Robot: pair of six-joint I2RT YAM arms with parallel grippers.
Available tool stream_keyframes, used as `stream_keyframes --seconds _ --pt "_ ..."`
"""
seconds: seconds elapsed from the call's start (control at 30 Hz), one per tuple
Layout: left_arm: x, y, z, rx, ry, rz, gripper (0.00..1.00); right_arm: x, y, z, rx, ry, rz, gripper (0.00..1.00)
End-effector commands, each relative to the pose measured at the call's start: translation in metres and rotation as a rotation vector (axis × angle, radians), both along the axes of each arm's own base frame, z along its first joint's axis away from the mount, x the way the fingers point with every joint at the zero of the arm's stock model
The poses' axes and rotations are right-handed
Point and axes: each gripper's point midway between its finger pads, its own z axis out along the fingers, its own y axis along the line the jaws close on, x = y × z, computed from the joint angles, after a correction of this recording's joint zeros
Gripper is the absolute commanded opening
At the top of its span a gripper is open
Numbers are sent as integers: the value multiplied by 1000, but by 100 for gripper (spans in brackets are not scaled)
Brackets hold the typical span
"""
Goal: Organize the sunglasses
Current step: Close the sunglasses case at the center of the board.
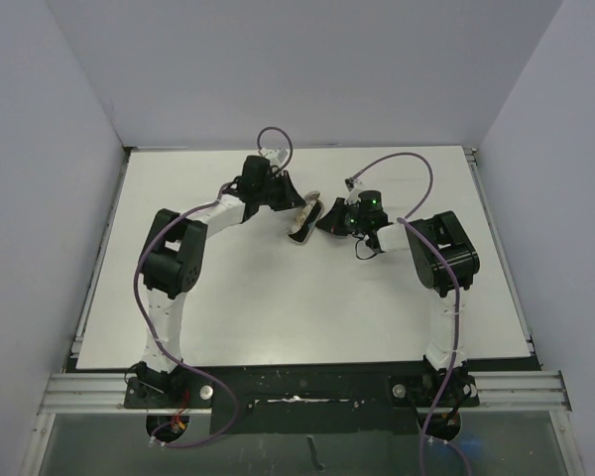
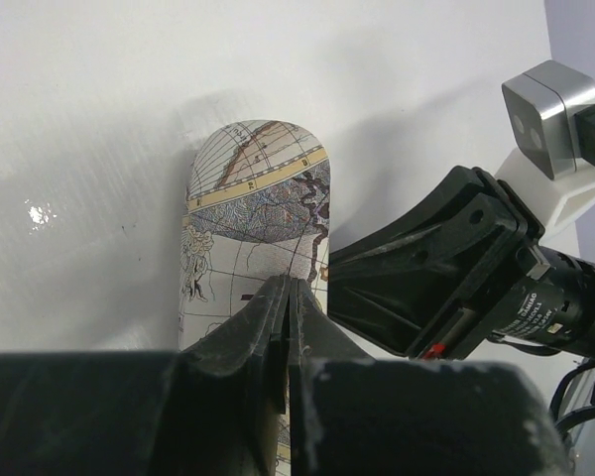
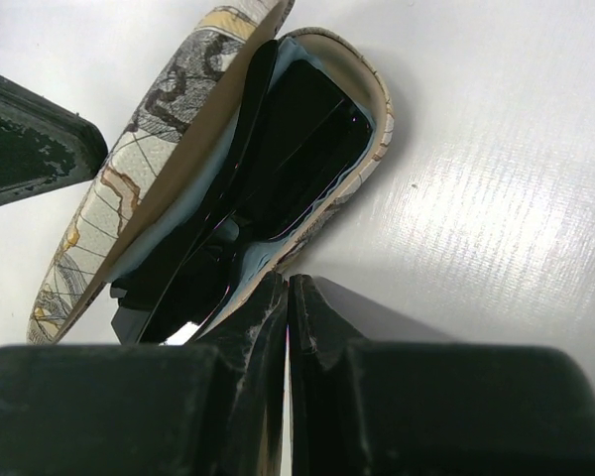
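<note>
The sunglasses (image 3: 297, 149), black with dark lenses, lie folded inside an oval map-patterned case (image 3: 109, 188) on pale blue lining. The case (image 1: 302, 220) sits half open at the table's far middle, between both grippers. My left gripper (image 2: 290, 283) is shut, its tips resting against the outside of the raised lid (image 2: 253, 198). In the top view the left gripper (image 1: 296, 200) comes from the left. My right gripper (image 3: 289, 282) is shut with nothing in it, its tips at the case's lower rim. From the right side the right gripper (image 1: 327, 218) meets the case.
The white table (image 1: 278, 297) is walled by grey panels at the back and both sides. Purple cables loop over each wrist. The right arm's black gripper body (image 2: 426, 278) crowds close beside the lid; a left finger (image 3: 30, 139) shows at the left edge.
</note>
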Motion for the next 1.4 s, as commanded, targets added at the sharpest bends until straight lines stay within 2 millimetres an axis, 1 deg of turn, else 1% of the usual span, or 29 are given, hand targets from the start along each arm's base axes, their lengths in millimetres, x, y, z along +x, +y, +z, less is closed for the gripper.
stream_keyframes --seconds 0.0,0.33,0.43,0.5,0.67,0.73,0.8,0.83,0.9,1.0,1.03,1.07,1.1,1.13,1.27,1.37 --pt "-22 1 -49 135 112 -30 0 -6 1 -7 -45 15 50 0" --pt "-26 3 -59 214 116 -36 0 -10 -3 -16 -93 47 67 0" --pt "-26 4 -58 215 112 -31 0 -10 -4 -17 -92 49 65 0" --pt "-24 4 -48 202 84 -21 0 -11 -4 -17 -92 49 64 0" --pt "-20 2 -11 180 -13 -12 10 -11 -6 -16 -93 48 51 0" --pt "-17 2 9 170 -64 0 13 -11 -7 -14 -91 40 42 0" --pt "-17 2 31 145 -120 10 19 -12 -7 -10 -91 33 37 1" --pt "-16 3 43 131 -149 17 23 -11 -8 -8 -93 28 34 3" --pt "-16 7 66 115 -199 38 24 -11 -9 -4 -99 20 28 7" --pt "-15 14 88 116 -264 71 25 -11 -11 8 -111 -4 20 17" --pt "-17 19 89 122 -274 88 25 -11 -12 12 -117 -10 15 24" --pt "-17 24 92 128 -288 108 25 -11 -12 17 -121 -17 12 29" --pt "-17 30 96 137 -304 136 25 -11 -14 21 -131 -26 3 33" --pt "-18 37 95 150 -311 162 25 -11 -15 27 -139 -36 -3 35" --pt "-21 64 89 220 -330 271 25 -15 -18 47 -185 -75 -20 45" --pt "-28 83 89 233 -354 353 25 -19 -19 66 -206 -110 -27 49"
